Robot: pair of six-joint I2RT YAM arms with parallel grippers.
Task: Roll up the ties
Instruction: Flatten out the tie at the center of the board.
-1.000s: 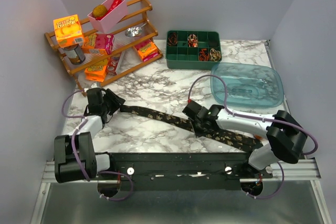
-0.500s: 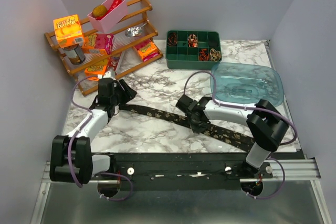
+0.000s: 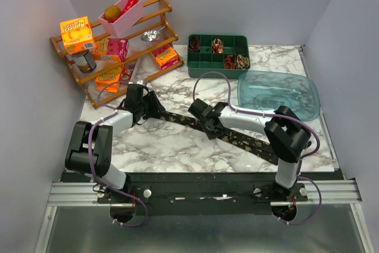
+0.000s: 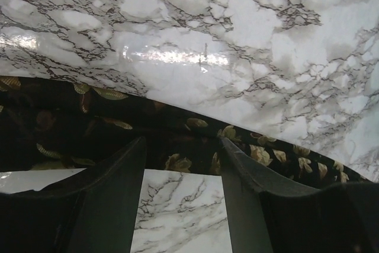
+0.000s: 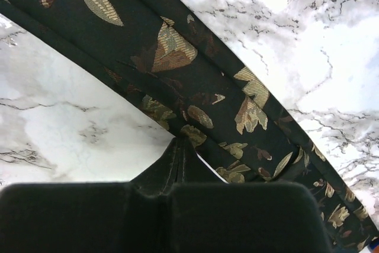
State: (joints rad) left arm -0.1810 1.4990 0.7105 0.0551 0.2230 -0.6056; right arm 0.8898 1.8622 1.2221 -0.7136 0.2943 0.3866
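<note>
One long dark tie [image 3: 179, 119] with a tan-gold leaf pattern lies flat and diagonal across the marble table [image 3: 177, 93]. My left gripper [image 3: 157, 106] is open at the tie's narrow left end. In the left wrist view the left gripper [image 4: 180, 146] has the tie [image 4: 166, 125] lying just across its fingertips. My right gripper [image 3: 205, 127] is at the tie's middle. In the right wrist view the right gripper [image 5: 182, 145] is shut, pinching the near edge of the tie [image 5: 195, 81]. Several small coiled ties [image 3: 230, 61] sit in the green tray [image 3: 201, 66].
A wooden rack [image 3: 151, 72] with snack boxes, a can and a pink bin [image 3: 121, 19] stands at the back left. A clear blue tub [image 3: 278, 94] lies at the right, close to the right arm. Purple cables loop over both arms.
Both arms have reached farther from their bases and toward the table's middle. The tie has slid away from the near edge with them, and its left end now lies nearer the rack.
</note>
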